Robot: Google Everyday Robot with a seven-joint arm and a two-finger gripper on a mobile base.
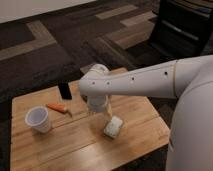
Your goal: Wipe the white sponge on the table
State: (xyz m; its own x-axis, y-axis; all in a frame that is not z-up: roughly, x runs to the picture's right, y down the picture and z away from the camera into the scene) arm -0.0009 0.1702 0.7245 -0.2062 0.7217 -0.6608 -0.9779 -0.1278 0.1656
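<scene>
The white sponge lies flat on the light-brown wooden table, right of centre near the front. My gripper hangs from the white arm that reaches in from the right. It hovers well above the table, slightly left of and behind the sponge, and is not touching it. Its pale fingers point down, stand open, and hold nothing.
A white plastic cup stands at the table's left. An orange carrot lies between the cup and the gripper. A small black object rests near the back edge. Dark patterned carpet surrounds the table, and dark furniture stands at the back right.
</scene>
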